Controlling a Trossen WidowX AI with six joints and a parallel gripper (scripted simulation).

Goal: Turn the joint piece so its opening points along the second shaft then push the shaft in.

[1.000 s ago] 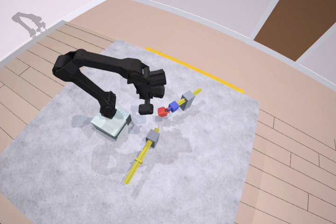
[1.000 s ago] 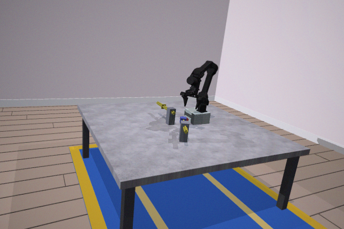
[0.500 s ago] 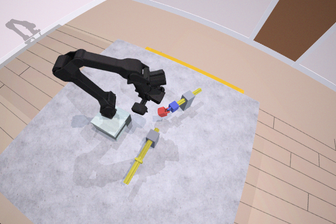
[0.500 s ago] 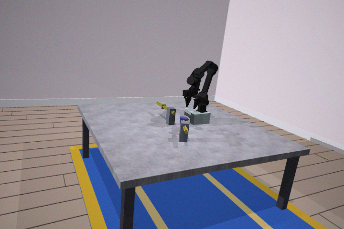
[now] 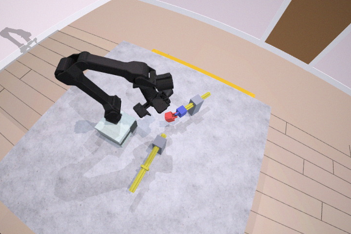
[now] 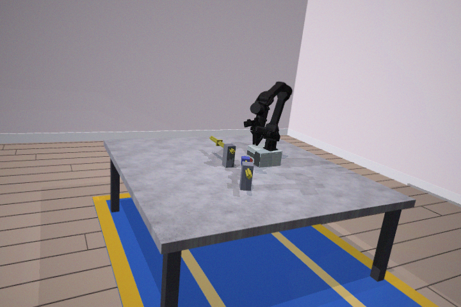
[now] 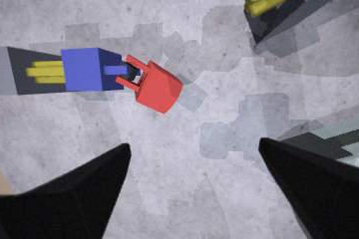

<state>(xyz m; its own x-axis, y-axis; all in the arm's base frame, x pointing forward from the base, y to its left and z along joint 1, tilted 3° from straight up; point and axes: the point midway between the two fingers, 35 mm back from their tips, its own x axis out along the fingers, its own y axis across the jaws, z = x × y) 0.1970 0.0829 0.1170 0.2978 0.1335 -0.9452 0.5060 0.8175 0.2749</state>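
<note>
The claw [image 7: 192, 164] hangs spread wide and holds nothing, its two black fingers cut off by the wrist view's lower edge, with the red joint piece [image 7: 155, 89] ahead of them and untouched. That piece is tilted on its hinge beside the blue block [image 7: 85, 69] on the fixed shaft [image 5: 193, 104]; its opening cannot be made out. The arm [image 5: 104, 71] folds over from its base [image 5: 116, 129], while the second shaft [image 5: 145, 166] lies well apart in its grey block [image 5: 159, 144], drawn back
</note>
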